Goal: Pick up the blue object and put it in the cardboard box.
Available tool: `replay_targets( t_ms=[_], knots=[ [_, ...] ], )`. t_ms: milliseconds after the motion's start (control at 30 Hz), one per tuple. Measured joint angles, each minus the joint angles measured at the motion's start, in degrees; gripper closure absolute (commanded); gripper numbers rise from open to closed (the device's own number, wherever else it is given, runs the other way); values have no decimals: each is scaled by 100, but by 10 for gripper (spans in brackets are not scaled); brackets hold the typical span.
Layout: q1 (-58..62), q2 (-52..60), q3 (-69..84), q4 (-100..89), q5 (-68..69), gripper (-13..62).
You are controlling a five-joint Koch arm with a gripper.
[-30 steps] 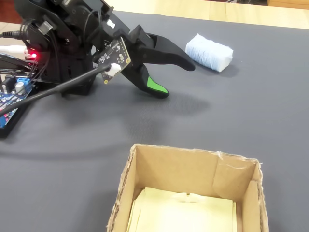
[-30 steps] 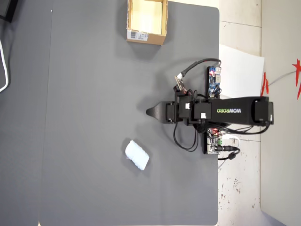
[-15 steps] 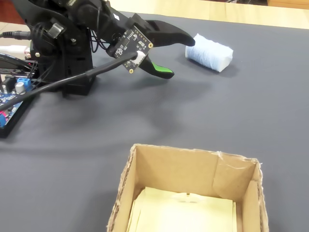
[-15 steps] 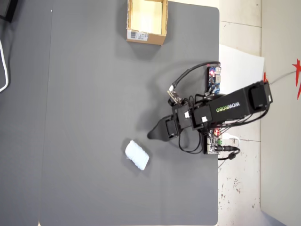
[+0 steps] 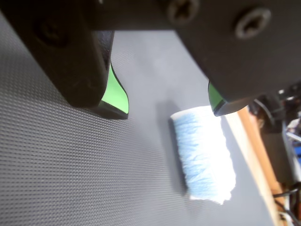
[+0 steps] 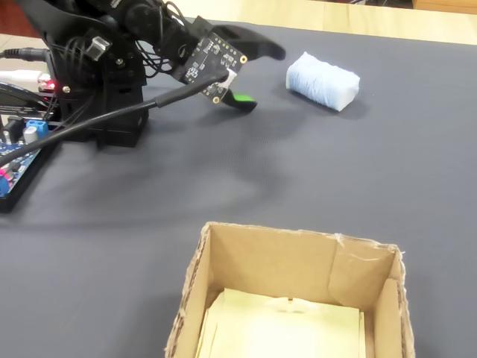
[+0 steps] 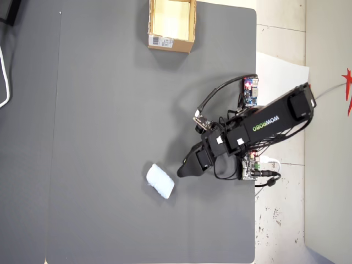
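Note:
The blue object (image 5: 204,153) is a pale blue, nearly white, soft pad lying on the dark grey mat (image 5: 70,165). It also shows in the fixed view (image 6: 323,80) and the overhead view (image 7: 160,180). My gripper (image 5: 169,106) is open, its green-lined jaws spread wide, with nothing between them. It hovers just short of the pad, to the left of it in the fixed view (image 6: 262,76) and to the right of it in the overhead view (image 7: 180,173). The cardboard box (image 6: 298,237) stands open at the near edge in the fixed view, far from the pad, with its label side (image 7: 170,43) showing from overhead.
The arm's base (image 6: 104,89) with cables and a circuit board (image 6: 19,160) sits left in the fixed view. A white paper sheet (image 7: 283,69) lies beside the mat. The mat's edge and the wooden table (image 5: 256,141) run just right of the pad in the wrist view.

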Motion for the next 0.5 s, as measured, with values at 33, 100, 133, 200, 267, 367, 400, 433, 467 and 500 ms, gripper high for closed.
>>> replay_targets(
  t_ms=[33,100,133,200,267,367,400,433,467,500],
  knots=[
    [0,0,-132,202,0,165],
    [0,0,-369,712,0,165],
    [0,0,-422,879,0,165],
    [0,0,-694,1239,0,165],
    [0,0,-1072,1556,0,165],
    [0,-185,-1433,1573,0,166],
    [0,-387,-1705,1670,0,166],
    [0,-396,-1731,1679,0,166],
    [0,-677,-1951,1863,-9,166],
    [0,-729,-2004,1890,0,165]
  ],
)
